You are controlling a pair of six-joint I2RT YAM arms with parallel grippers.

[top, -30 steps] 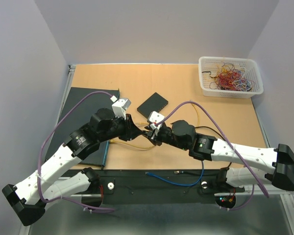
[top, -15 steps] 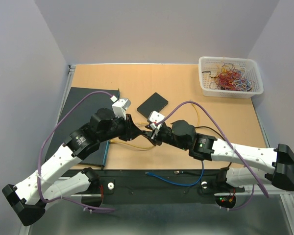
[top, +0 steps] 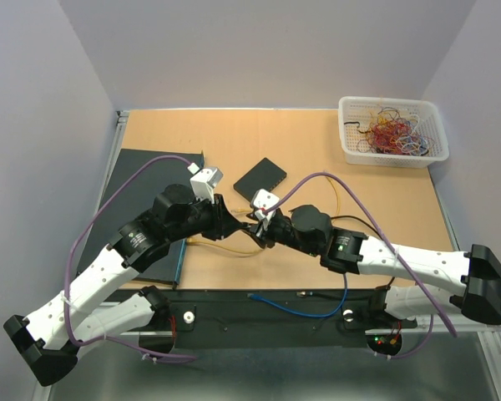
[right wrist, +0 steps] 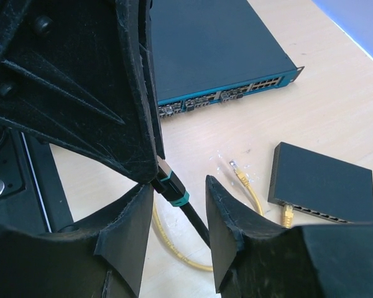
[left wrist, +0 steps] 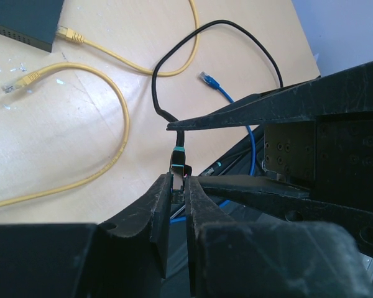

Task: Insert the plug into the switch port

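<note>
My left gripper [left wrist: 177, 186] is shut on a black plug with a teal band [left wrist: 179, 162], held above the table; its black cable [left wrist: 174, 62] loops away over the wood. My right gripper [right wrist: 177, 192] is open, its fingers on either side of the same plug [right wrist: 171, 185] and its cable, with no clamp on them. The two grippers meet at mid-table [top: 246, 225]. A large dark switch with a row of ports [right wrist: 205, 49] lies at the left [top: 138, 192]. A small black switch [right wrist: 323, 183] lies behind [top: 263, 177].
Two yellow cables lie on the table, one with an end in the small switch [right wrist: 287, 217] and one with a loose end beside it [right wrist: 241, 177]. A blue cable [top: 309, 307] lies at the near edge. A white basket of wires [top: 392, 132] stands at the back right.
Almost nothing: the right arm has crept very slightly to the left. The left gripper still holds the plug in the same place.
</note>
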